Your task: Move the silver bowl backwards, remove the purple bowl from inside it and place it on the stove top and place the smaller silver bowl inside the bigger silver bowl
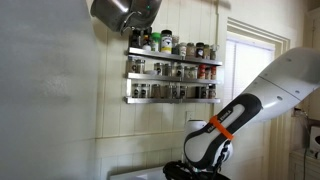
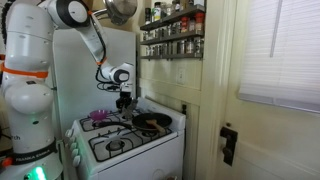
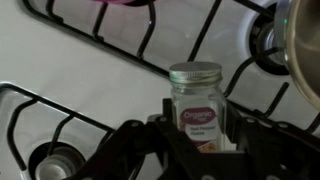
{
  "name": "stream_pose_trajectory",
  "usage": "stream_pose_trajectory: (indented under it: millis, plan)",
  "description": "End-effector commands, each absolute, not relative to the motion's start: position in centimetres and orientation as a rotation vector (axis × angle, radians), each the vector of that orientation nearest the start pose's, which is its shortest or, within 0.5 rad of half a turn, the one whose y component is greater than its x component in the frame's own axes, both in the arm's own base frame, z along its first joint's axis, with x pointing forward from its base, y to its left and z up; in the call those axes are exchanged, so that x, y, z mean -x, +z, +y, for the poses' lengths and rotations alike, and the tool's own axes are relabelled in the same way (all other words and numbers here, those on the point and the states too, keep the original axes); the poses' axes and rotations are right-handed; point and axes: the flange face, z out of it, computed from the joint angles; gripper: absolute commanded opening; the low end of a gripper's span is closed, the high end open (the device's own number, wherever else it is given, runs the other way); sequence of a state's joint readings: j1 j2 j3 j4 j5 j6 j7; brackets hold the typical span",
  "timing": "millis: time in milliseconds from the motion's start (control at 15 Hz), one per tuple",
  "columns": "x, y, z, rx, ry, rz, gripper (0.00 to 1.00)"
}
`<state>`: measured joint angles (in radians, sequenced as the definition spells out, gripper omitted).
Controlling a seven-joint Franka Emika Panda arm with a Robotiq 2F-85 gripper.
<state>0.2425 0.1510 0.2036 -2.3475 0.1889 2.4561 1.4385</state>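
Closest to the wrist camera, the tool (image 3: 196,140) fills the bottom edge, its dark fingers (image 3: 158,140) standing on either side of a spice jar (image 3: 196,100). Left of the jar, a black grate (image 3: 60,115) crosses the white stove top (image 3: 110,75). The jar stands upright, with a silver lid and a printed label. The fingers lie close along both its flanks, but whether they press on it or merely bracket it I cannot tell. Beyond the jar, at the top edge, a sliver of the purple bowl (image 3: 125,3) shows. At the far right edge curves the shiny wall of a silver bowl (image 3: 300,55), apart from the jar.

In an exterior view, the white robot arm (image 2: 30,70) stands at the left and reaches over the stove, the tool hanging just above the middle of the cooking surface. The purple bowl sits on a front burner, just beside the tool. Right of the tool, a dark pan (image 2: 152,122) rests on a back burner. Farther right, a spice rack (image 2: 172,35) hangs on the wall, then comes a window (image 2: 275,50) with blinds. A metal pot (image 2: 122,10) hangs at the top, above the tool.
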Motion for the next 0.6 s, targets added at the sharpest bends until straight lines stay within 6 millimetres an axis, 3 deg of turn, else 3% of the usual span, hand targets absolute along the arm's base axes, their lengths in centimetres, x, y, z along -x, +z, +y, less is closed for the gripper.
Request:
stream_pose_trajectory:
  millis: [0,267,533]
  plan:
    - [-42.8,29.3,20.5,2.605,0.282,1.676,0.25]
    - [-41.4,31.8,20.0,2.561,0.209,1.585,0.25]
    - [-43.0,34.5,21.2,2.406,0.092,1.441,0.25]
